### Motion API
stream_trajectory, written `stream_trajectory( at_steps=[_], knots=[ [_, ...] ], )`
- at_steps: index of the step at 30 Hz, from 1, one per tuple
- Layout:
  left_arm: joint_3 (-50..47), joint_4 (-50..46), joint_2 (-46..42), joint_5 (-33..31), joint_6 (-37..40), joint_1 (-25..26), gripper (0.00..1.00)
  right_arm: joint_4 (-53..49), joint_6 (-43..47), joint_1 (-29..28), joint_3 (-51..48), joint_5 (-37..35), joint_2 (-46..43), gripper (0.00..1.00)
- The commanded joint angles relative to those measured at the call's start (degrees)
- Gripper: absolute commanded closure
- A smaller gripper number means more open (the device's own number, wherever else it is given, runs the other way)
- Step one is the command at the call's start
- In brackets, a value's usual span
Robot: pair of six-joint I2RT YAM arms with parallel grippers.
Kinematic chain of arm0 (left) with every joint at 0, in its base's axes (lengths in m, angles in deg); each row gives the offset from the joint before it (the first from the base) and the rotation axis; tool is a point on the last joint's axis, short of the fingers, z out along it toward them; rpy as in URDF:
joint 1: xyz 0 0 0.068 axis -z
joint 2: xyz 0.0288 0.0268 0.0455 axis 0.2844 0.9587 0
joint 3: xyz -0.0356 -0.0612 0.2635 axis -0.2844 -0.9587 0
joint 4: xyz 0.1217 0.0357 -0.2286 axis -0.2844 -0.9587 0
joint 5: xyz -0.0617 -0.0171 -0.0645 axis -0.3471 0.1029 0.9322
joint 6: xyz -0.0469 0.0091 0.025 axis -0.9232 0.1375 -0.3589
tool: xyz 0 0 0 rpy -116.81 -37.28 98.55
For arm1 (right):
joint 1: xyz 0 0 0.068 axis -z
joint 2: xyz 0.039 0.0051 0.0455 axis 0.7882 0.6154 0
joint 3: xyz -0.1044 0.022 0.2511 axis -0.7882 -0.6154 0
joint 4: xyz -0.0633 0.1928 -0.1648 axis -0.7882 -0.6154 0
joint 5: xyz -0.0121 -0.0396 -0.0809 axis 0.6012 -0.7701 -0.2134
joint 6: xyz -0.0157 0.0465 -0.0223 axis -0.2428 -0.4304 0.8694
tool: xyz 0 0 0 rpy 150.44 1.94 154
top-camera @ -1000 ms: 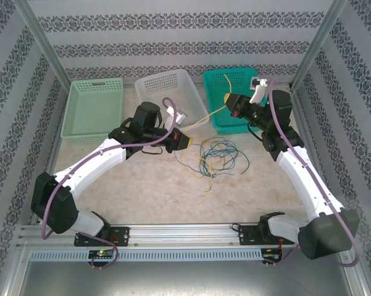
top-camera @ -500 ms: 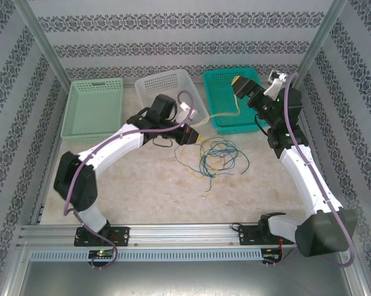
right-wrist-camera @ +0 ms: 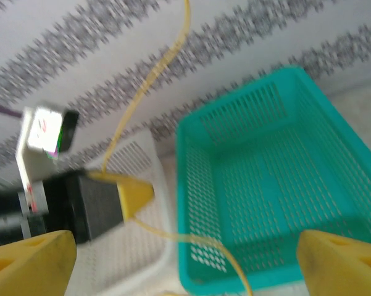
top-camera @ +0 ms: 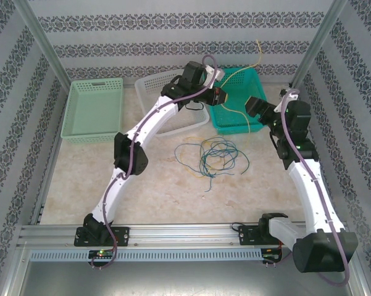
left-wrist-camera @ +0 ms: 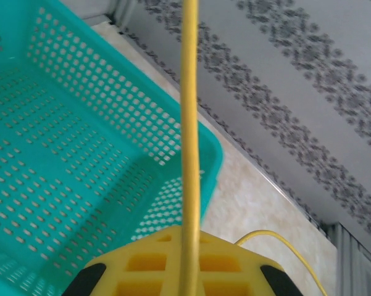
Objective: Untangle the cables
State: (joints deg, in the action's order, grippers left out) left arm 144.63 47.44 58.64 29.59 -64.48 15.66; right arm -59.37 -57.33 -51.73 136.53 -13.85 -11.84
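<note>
The cables lie as a loose tangle of blue, green and yellow strands (top-camera: 213, 154) on the table's middle. One yellow cable (top-camera: 260, 54) is lifted out of it. My left gripper (top-camera: 220, 97) is shut on that yellow cable at the left edge of the teal basket (top-camera: 232, 128). In the left wrist view the yellow cable (left-wrist-camera: 190, 123) runs up from between my shut left gripper (left-wrist-camera: 186, 237). My right gripper (top-camera: 254, 105) stands open beside the teal basket, its wide-apart jaws (right-wrist-camera: 185, 265) holding nothing. It faces the left gripper's fingertips (right-wrist-camera: 134, 194) and the yellow cable (right-wrist-camera: 145, 80).
A white basket (top-camera: 157, 83) sits left of the teal one and a pale green basket (top-camera: 92, 111) at the far left. Patterned walls and metal posts (top-camera: 315, 46) close the back and sides. The left arm stretches diagonally across the table's left half.
My left arm has swung from the table's middle to the back, carrying the yellow cable over the teal basket. My right gripper has opened, let go of that cable and drawn back rightwards.
</note>
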Motion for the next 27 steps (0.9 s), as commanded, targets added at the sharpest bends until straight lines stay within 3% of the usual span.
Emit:
stream_trajectory(
  at_steps=[1,10,18,20,24,27],
  knots=[
    [1.61,1.13,2.75,-4.35,-5.51,-2.06,1.0,-3.04,2.68,1.13,-3.25,-1.83,-0.79,0.11],
    [-0.09,11.82,4.63,-9.9,-8.16,-2.78,1.0,-0.77,0.39,2.34,-6.12,2.83,3.13,0.21],
    [-0.28,16.58,7.31,-15.35,-12.26,-3.0,0.96,-0.3,-0.75,2.3,-6.83,2.87,4.63,0.23],
    [-0.26,16.93,7.99,-16.46,-12.51,-2.92,0.87,-0.26,-0.86,2.34,-7.12,2.59,4.55,0.23],
    [-0.23,16.56,9.17,-19.54,-13.5,-3.02,0.77,-0.24,-1.3,2.34,-7.49,2.42,4.22,0.23],
    [0.15,17.56,10.12,-18.34,-13.97,-2.99,0.56,-0.54,-1.46,2.34,-7.5,2.52,4.01,0.23]
  ],
)
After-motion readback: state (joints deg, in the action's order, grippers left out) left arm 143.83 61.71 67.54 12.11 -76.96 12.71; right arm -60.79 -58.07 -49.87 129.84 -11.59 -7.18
